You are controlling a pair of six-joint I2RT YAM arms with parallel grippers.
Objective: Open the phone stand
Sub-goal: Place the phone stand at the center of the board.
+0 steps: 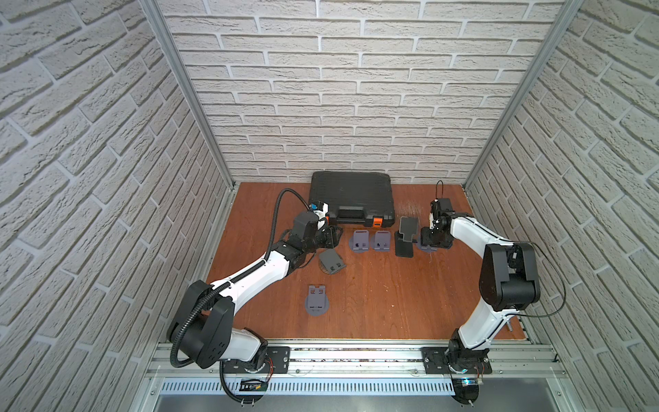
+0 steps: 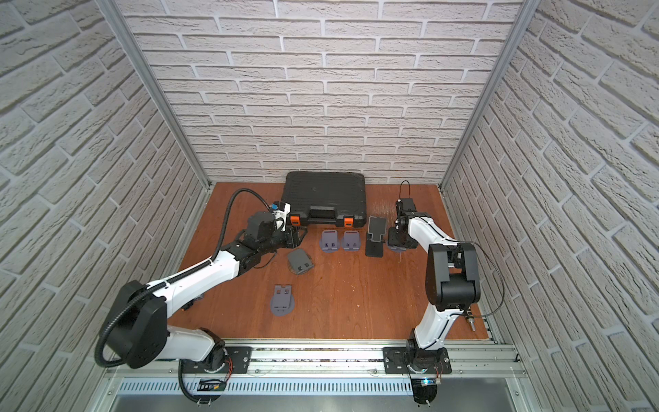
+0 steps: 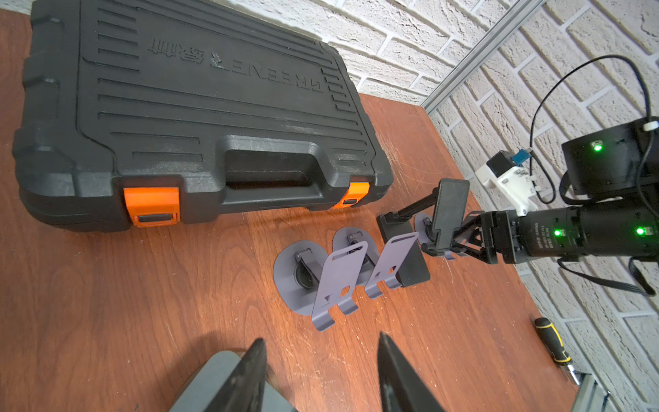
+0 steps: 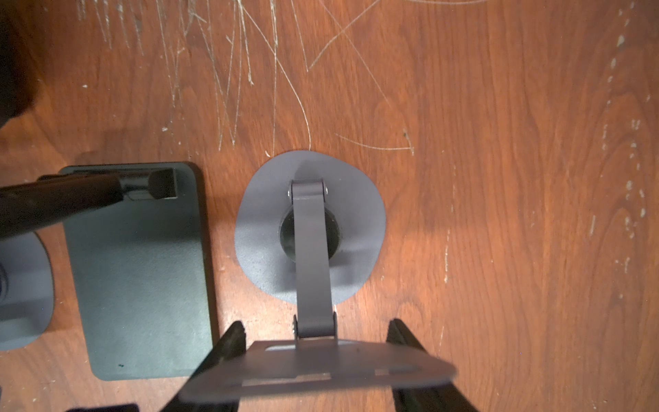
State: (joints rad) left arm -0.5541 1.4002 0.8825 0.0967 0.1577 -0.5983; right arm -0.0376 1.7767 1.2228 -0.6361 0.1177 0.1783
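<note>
Two top views overlook the whole table (image 1: pixel 374 303); wrist views sit close.

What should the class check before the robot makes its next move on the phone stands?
1. Right pincer straddles the rightmost purple stand's plate: ok.
2. That plate firmly gripped: cannot tell.
3. That stand's base flat on the table: ok.
4. Left pincer open and empty: ok.
5. Black stand apart from that base: ok.
6. Every stand opened: not ok; the front stand lies folded.
</note>
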